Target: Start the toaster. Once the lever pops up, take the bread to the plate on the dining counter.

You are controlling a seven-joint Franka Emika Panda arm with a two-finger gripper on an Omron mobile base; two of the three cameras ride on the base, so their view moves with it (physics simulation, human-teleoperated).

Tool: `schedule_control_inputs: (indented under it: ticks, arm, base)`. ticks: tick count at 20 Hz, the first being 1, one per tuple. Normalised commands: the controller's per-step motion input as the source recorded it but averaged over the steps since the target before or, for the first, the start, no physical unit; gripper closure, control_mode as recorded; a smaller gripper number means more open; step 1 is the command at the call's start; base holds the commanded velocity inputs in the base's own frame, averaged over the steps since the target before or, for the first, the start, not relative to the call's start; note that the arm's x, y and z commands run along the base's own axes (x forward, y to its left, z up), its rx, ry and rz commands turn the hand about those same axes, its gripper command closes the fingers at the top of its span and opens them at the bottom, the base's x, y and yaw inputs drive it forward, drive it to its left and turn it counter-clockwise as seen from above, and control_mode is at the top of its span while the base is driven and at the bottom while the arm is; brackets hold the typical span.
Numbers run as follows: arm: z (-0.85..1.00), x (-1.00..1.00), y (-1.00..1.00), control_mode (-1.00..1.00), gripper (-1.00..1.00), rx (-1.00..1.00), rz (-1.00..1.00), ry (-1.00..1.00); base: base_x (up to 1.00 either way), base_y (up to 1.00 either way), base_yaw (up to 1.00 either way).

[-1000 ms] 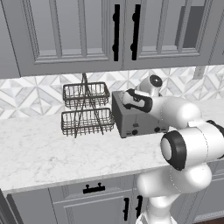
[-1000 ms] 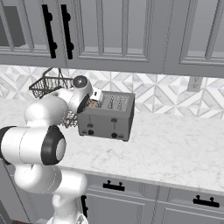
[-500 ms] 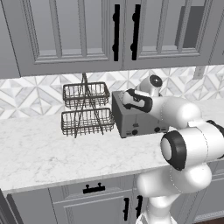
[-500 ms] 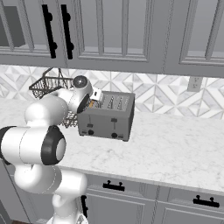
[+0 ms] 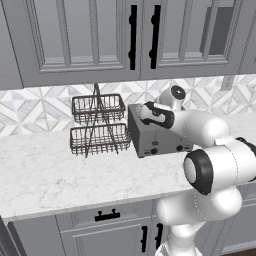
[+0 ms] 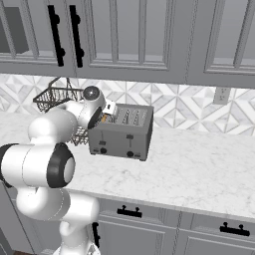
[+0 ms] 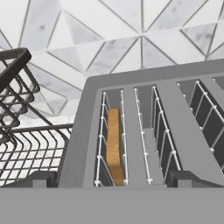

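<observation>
The grey four-slot toaster stands on the marble counter against the tiled wall. The bread, a tan slice with an orange-brown crust, sits upright deep in the toaster's end slot; a sliver of it shows from the right base view. My gripper hovers just above that end of the toaster, open wide, nothing between its fingers. Its fingertips straddle the bread's slot. The plate and the dining counter are out of view.
A two-tier dark wire basket rack stands close beside the toaster on the bread's side. Grey wall cabinets hang above. A wall outlet sits on the backsplash over bare counter.
</observation>
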Motion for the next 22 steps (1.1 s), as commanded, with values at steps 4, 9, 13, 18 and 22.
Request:
schedule_control_inputs:
  ticks: [4,9,13,18,22]
  arm:
    - [0.0,0.0,0.0,-1.0,-1.0,0.0,0.0,0.0]
    - [0.0,0.0,0.0,-1.0,-1.0,0.0,0.0,0.0]
    - [0.0,0.0,0.0,-1.0,-1.0,0.0,0.0,0.0]
    - [0.0,0.0,0.0,-1.0,-1.0,0.0,0.0,0.0]
    - [0.0,0.0,0.0,-1.0,-1.0,0.0,0.0,0.0]
  base:
    - [0.0,0.0,0.0]
    - [0.0,0.0,0.0]
    - [0.0,0.0,0.0]
    - [0.0,0.0,0.0]
    - [0.0,0.0,0.0]
